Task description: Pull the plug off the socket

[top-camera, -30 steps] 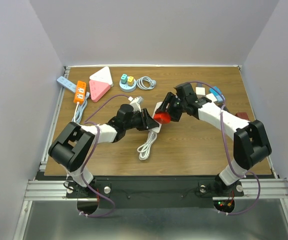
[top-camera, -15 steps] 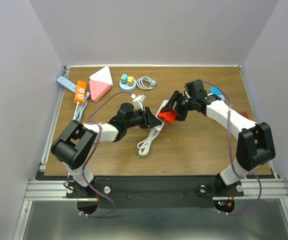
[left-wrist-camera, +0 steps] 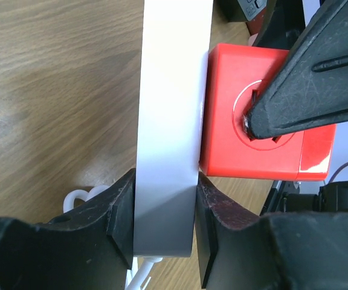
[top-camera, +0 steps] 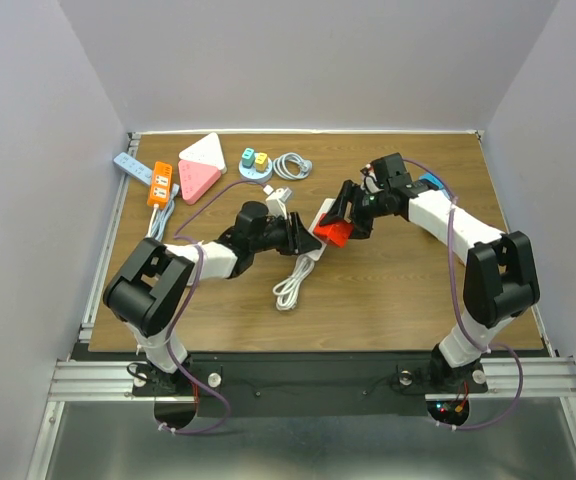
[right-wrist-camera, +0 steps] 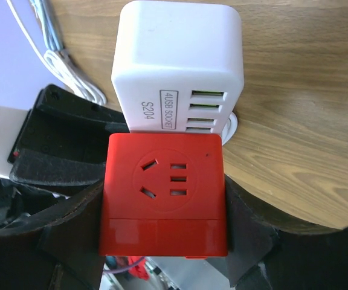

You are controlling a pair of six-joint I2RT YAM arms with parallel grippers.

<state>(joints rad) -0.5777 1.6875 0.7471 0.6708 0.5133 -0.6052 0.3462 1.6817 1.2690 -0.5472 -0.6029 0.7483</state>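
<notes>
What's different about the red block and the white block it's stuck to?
The red block has pin holes inside a ring; the white block has a row of four slots and a printed label. The right gripper clamps the red block; the left gripper clamps the white block. Both are boxy with rounded corners, and they touch.

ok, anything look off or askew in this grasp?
Nothing stands out. The red cube-shaped plastic plug sits square and flush against the white rectangular plastic socket block, with no gap visible. The left gripper clamps the block, the right gripper clamps the plug's sides. No damage shows.
</notes>
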